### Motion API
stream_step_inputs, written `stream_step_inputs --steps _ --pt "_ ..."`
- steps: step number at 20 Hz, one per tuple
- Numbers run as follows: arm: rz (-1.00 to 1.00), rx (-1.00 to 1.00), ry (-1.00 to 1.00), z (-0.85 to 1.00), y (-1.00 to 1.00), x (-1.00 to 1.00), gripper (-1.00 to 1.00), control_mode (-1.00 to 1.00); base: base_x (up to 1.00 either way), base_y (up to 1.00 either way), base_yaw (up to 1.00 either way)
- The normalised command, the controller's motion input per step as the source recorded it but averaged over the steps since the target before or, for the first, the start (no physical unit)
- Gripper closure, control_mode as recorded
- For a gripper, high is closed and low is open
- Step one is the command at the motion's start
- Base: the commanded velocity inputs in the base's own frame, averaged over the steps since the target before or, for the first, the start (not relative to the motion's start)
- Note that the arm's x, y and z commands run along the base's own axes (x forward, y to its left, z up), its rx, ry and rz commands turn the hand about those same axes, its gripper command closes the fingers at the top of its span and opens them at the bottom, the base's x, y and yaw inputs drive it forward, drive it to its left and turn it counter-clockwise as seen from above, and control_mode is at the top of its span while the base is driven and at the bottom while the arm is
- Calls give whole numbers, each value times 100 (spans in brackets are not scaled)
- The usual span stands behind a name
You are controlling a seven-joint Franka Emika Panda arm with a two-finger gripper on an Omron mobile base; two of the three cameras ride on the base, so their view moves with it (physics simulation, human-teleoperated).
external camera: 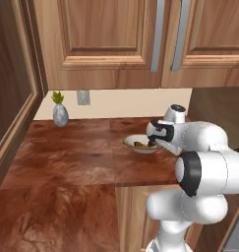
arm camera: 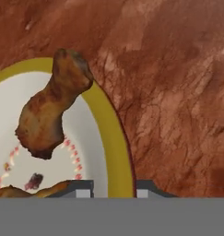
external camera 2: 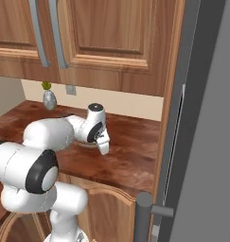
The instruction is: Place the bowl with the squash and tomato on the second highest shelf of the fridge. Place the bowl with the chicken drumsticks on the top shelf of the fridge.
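One fridge (external camera 2: 201,142) stands at right. One bowl with the chicken drumsticks (external camera: 133,141) rests on the worktop (external camera: 76,157). Two chicken drumsticks (arm camera: 51,108) show, one lying diagonally, knob toward the rim. The tool (arm camera: 114,189) straddles the rim, its fingers (arm camera: 83,189) open around it.

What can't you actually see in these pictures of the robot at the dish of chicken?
- Bowl with the chicken drumsticks: left base view, its right side is behind the robot's hand.
- Same bowl: right base view, nearly all behind the arm.
- Fingers: hand view, cut off at the bottom edge beside the yellow rim, so their full length can't be seen.
- Fridge: right base view, the door hides its shelves.
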Motion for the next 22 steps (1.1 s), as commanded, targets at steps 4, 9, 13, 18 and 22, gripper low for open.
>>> stream_step_inputs --steps 4,9,13,18,22 --pt "-33 8 -4 91 0 -92 100 -100 0 0 0" --pt "-30 3 -2 100 0 -100 100 -100 0 0 0" --pt "-24 0 -5 100 0 -100 100 -100 0 0 0" --pt "-8 0 -22 100 2 -97 100 -100 0 0 0" --pt "0 0 -40 73 2 -65 100 -100 0 0 0"
